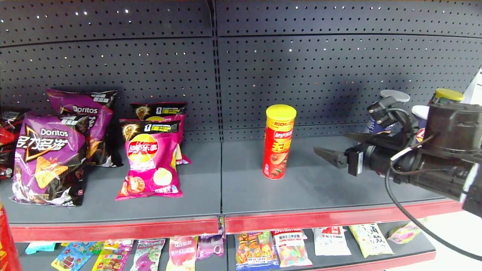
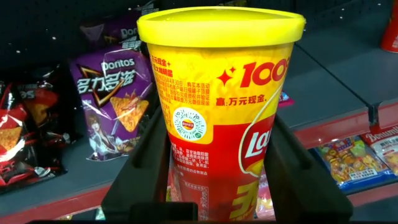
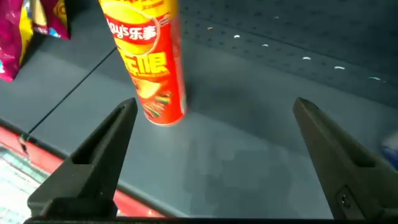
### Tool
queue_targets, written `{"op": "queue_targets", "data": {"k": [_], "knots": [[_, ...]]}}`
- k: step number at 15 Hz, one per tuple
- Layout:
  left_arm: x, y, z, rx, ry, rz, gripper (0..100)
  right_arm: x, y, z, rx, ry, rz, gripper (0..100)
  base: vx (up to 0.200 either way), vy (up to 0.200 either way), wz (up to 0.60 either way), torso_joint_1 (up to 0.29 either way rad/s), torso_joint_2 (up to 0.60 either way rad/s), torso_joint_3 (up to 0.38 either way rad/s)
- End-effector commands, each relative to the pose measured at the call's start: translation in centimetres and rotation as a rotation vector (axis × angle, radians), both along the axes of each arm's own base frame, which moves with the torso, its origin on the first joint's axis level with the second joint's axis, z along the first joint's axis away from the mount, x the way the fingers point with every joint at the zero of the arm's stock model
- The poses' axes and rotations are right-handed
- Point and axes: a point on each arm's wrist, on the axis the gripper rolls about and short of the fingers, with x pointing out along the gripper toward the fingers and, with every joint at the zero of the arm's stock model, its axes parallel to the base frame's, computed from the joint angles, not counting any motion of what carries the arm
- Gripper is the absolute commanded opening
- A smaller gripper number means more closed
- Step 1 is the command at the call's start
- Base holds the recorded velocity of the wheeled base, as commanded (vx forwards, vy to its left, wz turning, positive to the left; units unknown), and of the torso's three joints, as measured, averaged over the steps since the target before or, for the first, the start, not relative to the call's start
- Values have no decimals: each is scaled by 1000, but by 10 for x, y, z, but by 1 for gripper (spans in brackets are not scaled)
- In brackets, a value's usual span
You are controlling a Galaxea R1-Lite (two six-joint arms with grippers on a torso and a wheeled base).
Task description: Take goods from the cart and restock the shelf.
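Note:
A red chip can with a yellow lid (image 1: 279,143) stands upright in the middle of the grey shelf (image 1: 308,188). My right gripper (image 1: 339,148) hovers open to its right, above the shelf. In the right wrist view this can (image 3: 152,62) stands beyond the gap between the spread fingers (image 3: 93,168), apart from both. My left gripper (image 2: 219,168) is shut on a second chip can (image 2: 217,93) of the same kind, held upright in front of the shelf. A red sliver of this can (image 1: 5,244) shows at the lower left corner of the head view.
Purple chip bags (image 1: 49,158) and pink chip bags (image 1: 150,162) stand on the shelf's left half. Cups and a yellow-lidded container (image 1: 446,96) stand at the far right behind my right arm. Bare shelf lies around the standing can. Small packets (image 1: 256,248) fill the lower shelf.

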Motion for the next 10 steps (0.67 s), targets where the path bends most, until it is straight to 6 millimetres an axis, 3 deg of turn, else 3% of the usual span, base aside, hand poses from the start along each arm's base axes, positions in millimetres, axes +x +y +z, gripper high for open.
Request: {"op": "queue_targets", "data": {"k": [1, 10], "knots": [[0, 0, 3, 1, -6, 1, 0, 26, 22, -26, -12, 39, 37, 100, 0, 0, 0, 0, 0, 0], [2, 0, 3, 20, 3, 0, 0, 40, 53, -25, 30, -24, 104, 100, 0, 0, 0, 0, 0, 0]]}}
